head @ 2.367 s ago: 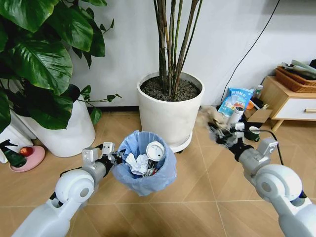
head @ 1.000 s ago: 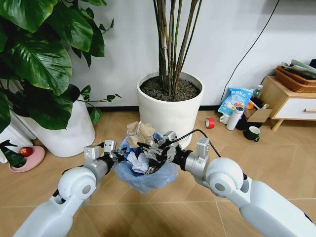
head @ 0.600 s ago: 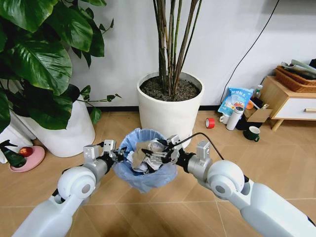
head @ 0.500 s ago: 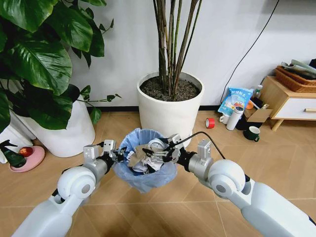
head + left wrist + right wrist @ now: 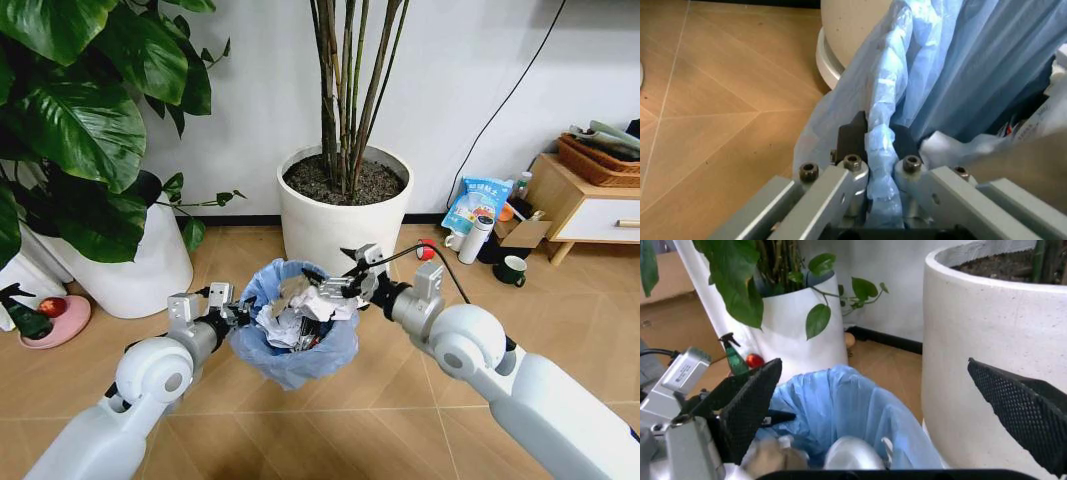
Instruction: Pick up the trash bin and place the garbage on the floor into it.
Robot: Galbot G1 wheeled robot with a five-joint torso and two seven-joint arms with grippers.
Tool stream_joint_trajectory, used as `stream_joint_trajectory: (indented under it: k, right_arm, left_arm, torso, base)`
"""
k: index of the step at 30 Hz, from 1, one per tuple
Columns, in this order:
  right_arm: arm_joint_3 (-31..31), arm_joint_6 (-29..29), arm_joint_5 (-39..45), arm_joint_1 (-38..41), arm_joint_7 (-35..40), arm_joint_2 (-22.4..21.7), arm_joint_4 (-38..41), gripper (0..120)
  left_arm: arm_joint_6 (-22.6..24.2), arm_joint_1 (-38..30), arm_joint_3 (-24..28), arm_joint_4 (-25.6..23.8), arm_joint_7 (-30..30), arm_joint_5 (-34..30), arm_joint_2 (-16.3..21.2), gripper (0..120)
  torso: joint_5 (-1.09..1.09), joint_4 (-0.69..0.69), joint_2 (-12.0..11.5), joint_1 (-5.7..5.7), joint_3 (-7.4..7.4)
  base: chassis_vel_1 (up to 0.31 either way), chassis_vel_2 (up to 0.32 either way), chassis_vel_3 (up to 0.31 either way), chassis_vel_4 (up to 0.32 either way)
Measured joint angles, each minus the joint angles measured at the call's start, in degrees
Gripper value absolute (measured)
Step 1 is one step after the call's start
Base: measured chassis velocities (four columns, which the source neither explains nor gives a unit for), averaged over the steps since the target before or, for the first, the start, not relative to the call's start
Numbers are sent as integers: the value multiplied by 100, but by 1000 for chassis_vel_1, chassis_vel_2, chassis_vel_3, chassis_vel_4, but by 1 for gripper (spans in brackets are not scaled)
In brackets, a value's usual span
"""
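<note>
We hold the trash bin (image 5: pixel 293 330) off the floor (image 5: pixel 400 400) in front of the big white plant pot (image 5: pixel 345 215); our left gripper (image 5: pixel 238 315) has its jaws pinched shut on the bin's rim, and in the left wrist view the two dark fingers (image 5: pixel 852 135) squeeze a twisted fold of the light-blue bag (image 5: pixel 960 65) between them; our right gripper (image 5: pixel 330 280) hangs just above the bin's mouth on the side nearer the pot, jaws spread wide with nothing between them, the two mesh-faced pads (image 5: pixel 750 405) well apart in the right wrist view; the garbage (image 5: pixel 290 318) lies heaped inside the bin, crumpled white paper and a brownish scrap reaching up to the rim; behind the right arm, a red tape roll (image 5: pixel 427 247) sits on the floor
</note>
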Motion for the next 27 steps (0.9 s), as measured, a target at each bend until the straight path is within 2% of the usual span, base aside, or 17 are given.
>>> stream_joint_trajectory:
  k: [3,9,14,16,17,20,27]
  right_arm:
    - [-250,5,30,243,77,128,-122,100]
    - [-238,2,108,386,136,179,-157,100]
    - [308,-5,97,40,134,127,37,100]
    - [698,-6,-23,-336,132,110,165,100]
    - [698,-6,-23,-336,132,110,165,100]
    - [1346,78,-419,-1055,246,78,477,100]
    - [2139,122,-793,-2273,673,61,1008,100]
  left_arm:
    - [0,0,2,3,-3,3,1,0]
    - [-1,13,-40,0,-27,2,-4,0]
    - [-19,62,-88,-2,-127,3,-100,0]
    - [-31,91,-127,-20,-211,17,-166,0]
    - [-31,91,-127,-20,-211,17,-166,0]
    - [-35,186,-197,-100,-244,110,-178,0]
    - [-11,342,-316,-218,-253,360,-169,0]
  torso:
    - [0,2,0,0,0]
    - [0,2,0,0,0]
    - [0,1,0,0,0]
    - [0,-1,0,0,0]
    - [0,-1,0,0,0]
    - [-1,-1,0,0,-1]
    - [-1,1,0,0,-1]
  base:
    - [0,0,0,0]
    - [0,0,0,0]
    - [0,0,0,0]
    - [0,0,0,0]
    - [0,0,0,0]
    - [0,0,0,0]
    - [0,0,0,0]
